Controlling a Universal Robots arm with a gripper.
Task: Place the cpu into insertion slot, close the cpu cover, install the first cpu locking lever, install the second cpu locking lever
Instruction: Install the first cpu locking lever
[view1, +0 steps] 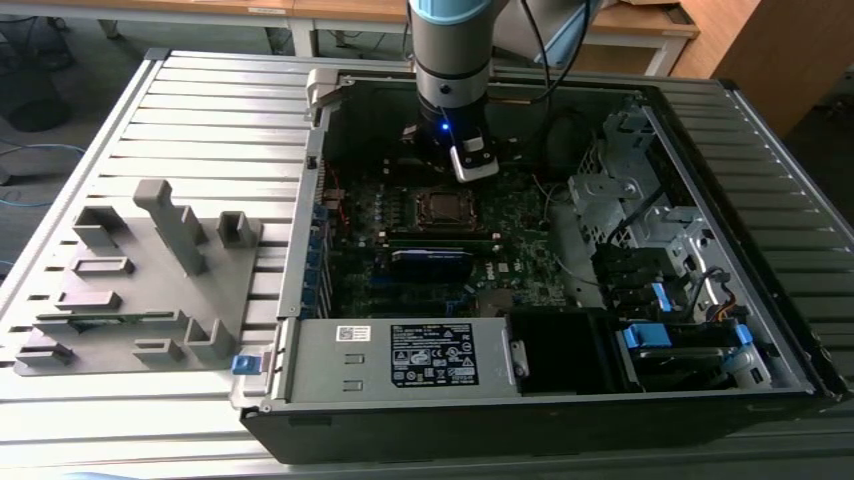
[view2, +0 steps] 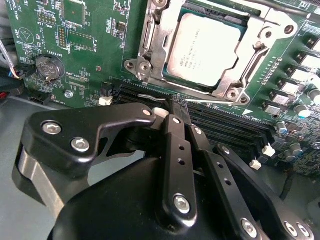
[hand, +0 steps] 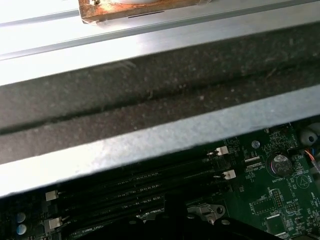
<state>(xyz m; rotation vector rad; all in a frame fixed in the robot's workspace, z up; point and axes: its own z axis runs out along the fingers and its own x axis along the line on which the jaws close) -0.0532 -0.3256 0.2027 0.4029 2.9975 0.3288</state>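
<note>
Ribbed aluminium table (view1: 200, 110) was recorded carrying two items. An open computer case (view1: 534, 435) was laid flat on it. A grey moulded fixture plate (view1: 174, 295) was set just beside, toward the exterior view's left.

Open computer case (view1: 534, 432) on slatted table (view1: 214, 110), grey fixture block (view1: 147, 285) beside — coin battery (view2: 46, 67), memory slots (hand: 135, 187)

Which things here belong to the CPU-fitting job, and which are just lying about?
Belongs to the job:
cpu, seated in the insertion slot
cpu cover, lying over the chip's edges
tool, shut, close to the slot

Just lying about:
coin battery
memory slots
grey fixture tray
power supply box
</note>
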